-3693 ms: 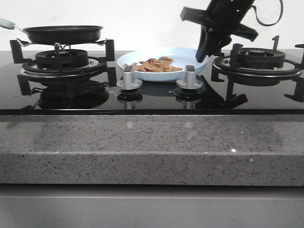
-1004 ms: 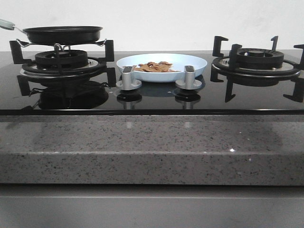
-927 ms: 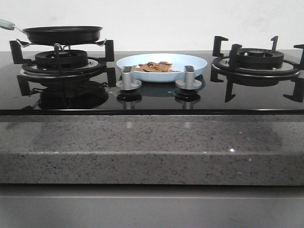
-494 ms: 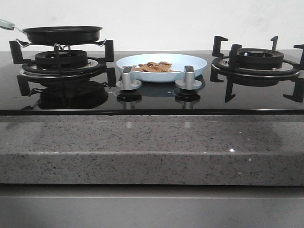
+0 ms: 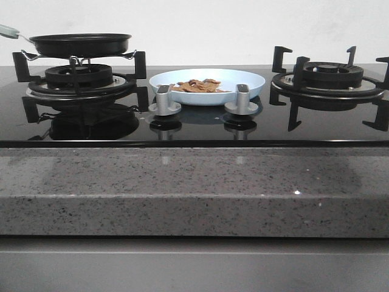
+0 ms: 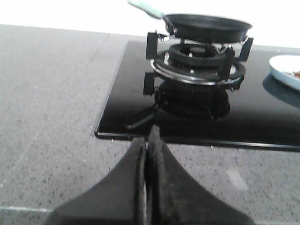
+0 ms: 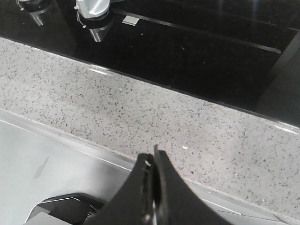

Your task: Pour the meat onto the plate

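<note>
Orange-brown meat [image 5: 196, 86], piled on light-blue plate [image 5: 249, 79]

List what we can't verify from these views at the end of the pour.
- Pan interior: front view is side-on, its wall hides any leftover meat; same in left wrist view.
- Plate: cut off by the left wrist view's edge.
- Meat piece count: too small, near rim and knobs partly block it.
- Plate absent from right wrist view.

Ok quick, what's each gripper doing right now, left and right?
Left gripper: closed, fingers pressed together, holding nothing.
Right gripper: closed, fingers together, holding nothing.
</note>
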Robot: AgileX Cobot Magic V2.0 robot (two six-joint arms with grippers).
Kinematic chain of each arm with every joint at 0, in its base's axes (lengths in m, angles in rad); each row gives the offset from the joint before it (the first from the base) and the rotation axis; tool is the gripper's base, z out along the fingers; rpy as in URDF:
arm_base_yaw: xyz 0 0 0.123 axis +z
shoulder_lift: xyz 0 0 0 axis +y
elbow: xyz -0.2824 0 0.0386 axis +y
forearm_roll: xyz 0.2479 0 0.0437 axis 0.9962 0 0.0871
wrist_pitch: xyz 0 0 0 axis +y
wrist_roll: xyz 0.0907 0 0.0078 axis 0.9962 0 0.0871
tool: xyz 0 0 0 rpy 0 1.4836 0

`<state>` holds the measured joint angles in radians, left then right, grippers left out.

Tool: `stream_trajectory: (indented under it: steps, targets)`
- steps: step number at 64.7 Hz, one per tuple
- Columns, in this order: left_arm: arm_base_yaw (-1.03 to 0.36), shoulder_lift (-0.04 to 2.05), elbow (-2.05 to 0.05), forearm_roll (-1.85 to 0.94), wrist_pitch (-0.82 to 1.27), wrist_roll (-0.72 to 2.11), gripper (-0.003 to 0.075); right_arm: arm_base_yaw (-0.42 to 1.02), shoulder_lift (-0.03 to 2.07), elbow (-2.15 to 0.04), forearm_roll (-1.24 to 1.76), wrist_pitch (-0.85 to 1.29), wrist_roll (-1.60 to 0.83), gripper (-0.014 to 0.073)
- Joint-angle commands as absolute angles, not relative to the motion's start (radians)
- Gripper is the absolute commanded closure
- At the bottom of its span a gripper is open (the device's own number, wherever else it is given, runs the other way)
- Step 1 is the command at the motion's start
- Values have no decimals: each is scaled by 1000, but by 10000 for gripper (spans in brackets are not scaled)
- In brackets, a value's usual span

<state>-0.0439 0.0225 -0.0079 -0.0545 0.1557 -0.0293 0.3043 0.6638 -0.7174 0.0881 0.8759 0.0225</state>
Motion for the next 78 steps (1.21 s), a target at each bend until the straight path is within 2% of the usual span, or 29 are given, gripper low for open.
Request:
stream_trajectory:
  steps: [1,18,78]
  targets:
    - [-43,4,0,-66,-16,-39,741,299,663,-741,84,825,20,663]
    - [-41,-23,8,-66,-94,-39,741,299,666,-741,84,830,20,663]
    - [-5,-21,8,-66,-94,-39,741,299,666,-741,84,831,20,663]
